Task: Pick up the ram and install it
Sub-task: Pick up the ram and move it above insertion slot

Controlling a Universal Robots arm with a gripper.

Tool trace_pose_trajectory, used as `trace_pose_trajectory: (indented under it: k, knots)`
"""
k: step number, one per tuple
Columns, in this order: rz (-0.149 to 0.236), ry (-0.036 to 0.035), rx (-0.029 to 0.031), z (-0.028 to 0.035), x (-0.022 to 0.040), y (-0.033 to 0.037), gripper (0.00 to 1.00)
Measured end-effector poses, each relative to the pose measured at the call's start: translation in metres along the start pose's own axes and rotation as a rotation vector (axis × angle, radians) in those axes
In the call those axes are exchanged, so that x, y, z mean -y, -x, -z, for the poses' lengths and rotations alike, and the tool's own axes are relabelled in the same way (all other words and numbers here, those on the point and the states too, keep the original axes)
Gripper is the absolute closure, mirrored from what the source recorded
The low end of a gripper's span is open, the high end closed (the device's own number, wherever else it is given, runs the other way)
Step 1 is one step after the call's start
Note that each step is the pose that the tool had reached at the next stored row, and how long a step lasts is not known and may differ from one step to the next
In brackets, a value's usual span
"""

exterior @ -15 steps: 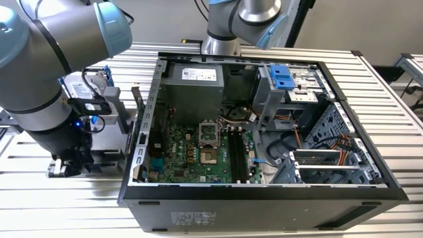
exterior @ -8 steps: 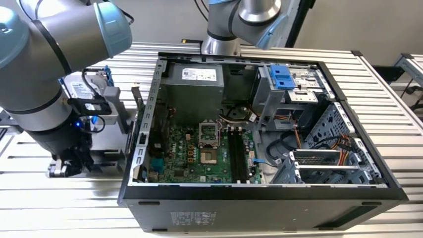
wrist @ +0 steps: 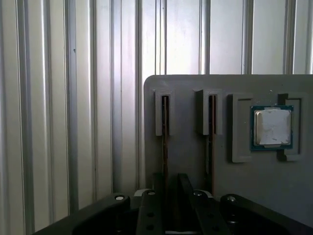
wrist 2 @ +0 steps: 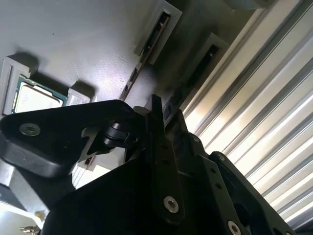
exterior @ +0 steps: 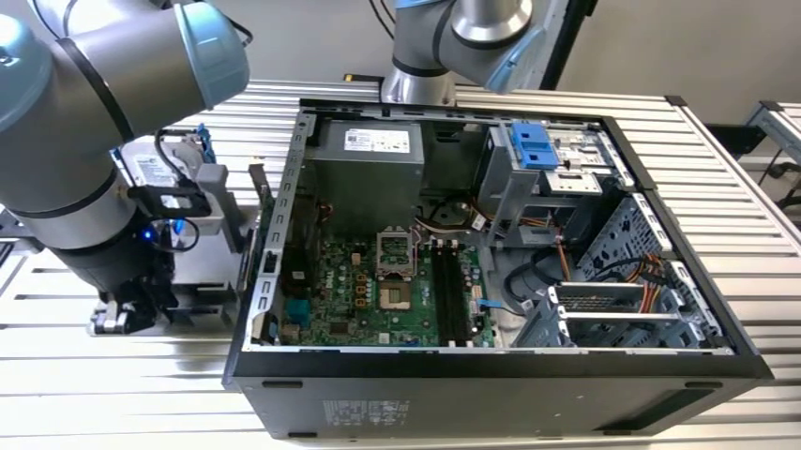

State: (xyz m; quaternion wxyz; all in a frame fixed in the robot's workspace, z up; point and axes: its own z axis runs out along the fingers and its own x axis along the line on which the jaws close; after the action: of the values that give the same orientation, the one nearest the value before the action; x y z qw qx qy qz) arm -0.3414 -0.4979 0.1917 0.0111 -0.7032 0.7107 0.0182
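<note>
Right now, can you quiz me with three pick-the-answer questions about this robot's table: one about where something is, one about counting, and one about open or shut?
1. Where is the small square silver processor chip?
A) in the flat grey tray
B) on the floor
C) in a cup

2. How many thin dark ram sticks stand in the tray's slots?
A) one
B) two
C) five

3. The big black computer case is:
A) shut
B) open
C) wrapped up

Answers:
1 A, the chip lies in a tray pocket beside the sticks.
2 B, the first wrist view shows two sticks edge-on.
3 B, the green motherboard shows inside.
</note>
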Motion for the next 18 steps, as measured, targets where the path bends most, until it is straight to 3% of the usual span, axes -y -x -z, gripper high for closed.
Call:
trace_pose_trajectory:
  k: [15,16,18]
  knots:
    - [0.007,0.0010,-0.0006,0.0000,0.0001,-0.0014,0.00]
    - [0.007,0.0010,-0.0007,0.0000,0.0001,-0.0014,1.00]
    - [0.007,0.0009,-0.0006,0.0000,0.0001,-0.0014,1.00]
